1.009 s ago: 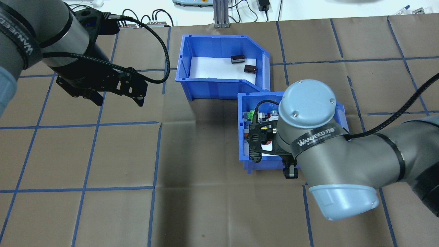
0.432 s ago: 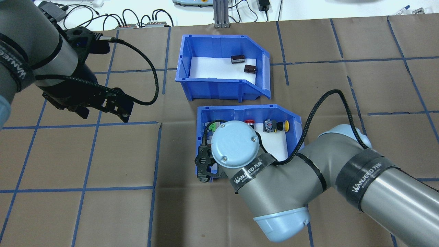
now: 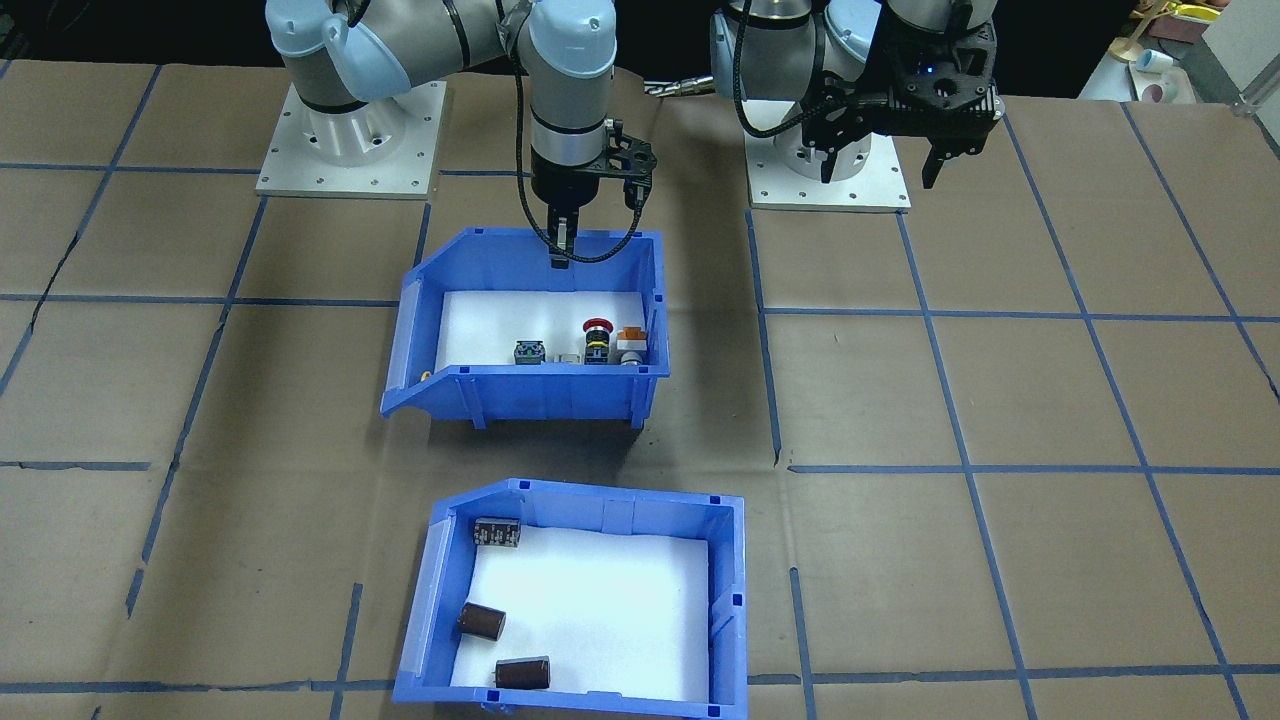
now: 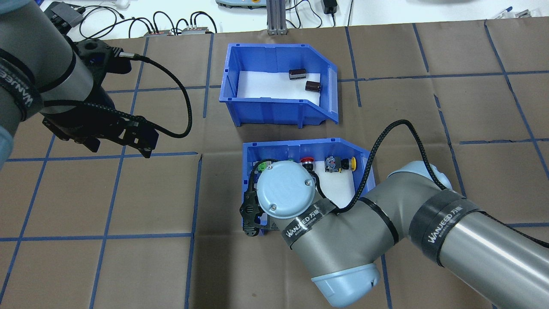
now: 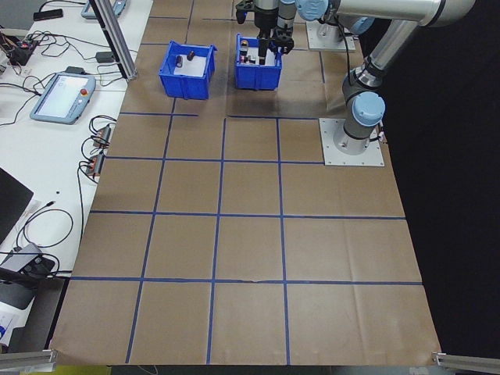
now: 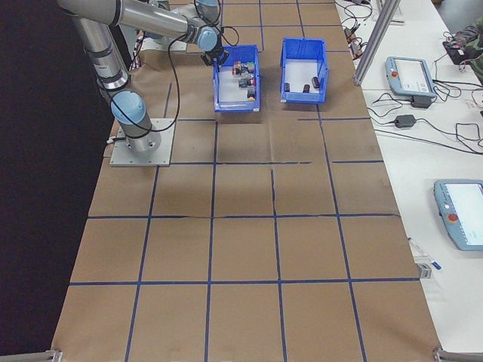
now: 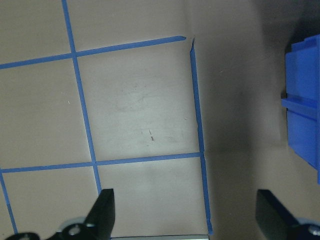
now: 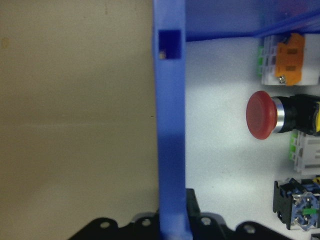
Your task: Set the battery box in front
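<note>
Right gripper (image 4: pixel 253 223) fingers under its own wrist in overhead view

A robotics lab: two arms bolted to a bench (image 6: pixel 241 226) covered in brown paper gridded with blue tape. Control tablets (image 6: pixel 411 74) and cables (image 5: pixel 39 223) line a white side table (image 6: pixel 453 166).

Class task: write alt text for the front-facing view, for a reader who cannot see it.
Two blue bins sit on a brown gridded table: the battery box nearest the camera, the switch bin behind it. The right gripper grips the switch bin's far wall; the left gripper hangs open above the table.
</note>
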{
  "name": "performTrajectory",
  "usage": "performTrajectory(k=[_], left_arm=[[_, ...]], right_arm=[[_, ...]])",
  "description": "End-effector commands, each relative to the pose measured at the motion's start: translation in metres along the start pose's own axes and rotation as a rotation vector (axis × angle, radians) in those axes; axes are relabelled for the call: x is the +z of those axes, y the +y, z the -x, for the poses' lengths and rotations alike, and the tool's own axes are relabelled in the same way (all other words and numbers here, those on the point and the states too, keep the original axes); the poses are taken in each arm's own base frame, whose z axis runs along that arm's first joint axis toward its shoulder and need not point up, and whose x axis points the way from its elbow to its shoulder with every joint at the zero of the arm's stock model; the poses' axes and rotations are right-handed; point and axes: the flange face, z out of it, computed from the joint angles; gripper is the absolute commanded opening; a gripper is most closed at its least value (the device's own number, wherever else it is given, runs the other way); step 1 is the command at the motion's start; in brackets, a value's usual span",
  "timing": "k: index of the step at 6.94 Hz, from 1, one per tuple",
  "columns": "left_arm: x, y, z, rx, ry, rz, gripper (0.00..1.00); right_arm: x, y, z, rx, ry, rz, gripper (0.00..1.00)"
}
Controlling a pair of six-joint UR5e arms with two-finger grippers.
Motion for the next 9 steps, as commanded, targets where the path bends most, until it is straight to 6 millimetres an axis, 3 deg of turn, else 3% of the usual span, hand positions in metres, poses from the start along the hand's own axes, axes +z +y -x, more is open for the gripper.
performTrajectory(k=[1, 3, 5, 6, 7, 9], left_arm=[[0.000, 0.000, 0.001, 0.004, 0.000, 0.000, 0.99], [-0.001, 0.000, 0.000, 0.003, 0.002, -0.003, 0.99], [-0.001, 0.000, 0.000, 0.005, 0.002, -0.003, 0.99], [-0.001, 0.000, 0.000, 0.006, 0.002, -0.003, 0.99], [-0.001, 0.000, 0.001, 0.006, 0.001, -0.004, 0.99], [-0.002, 0.000, 0.001, 0.008, 0.000, -0.006, 0.99]], right_arm=[[0.002, 0.000, -0.001, 0.009, -0.019, -0.018, 0.99], [-0.020, 0.003, -0.010, 0.028, 0.017, -0.048, 1.00], [-0.071, 0.023, -0.008, 0.054, 0.012, -0.049, 1.00], [-0.087, 0.046, -0.023, 0.111, -0.008, -0.036, 1.00], [-0.090, 0.078, -0.053, 0.214, -0.022, -0.030, 1.00], [-0.082, 0.143, -0.099, 0.430, -0.073, -0.076, 1.00]])
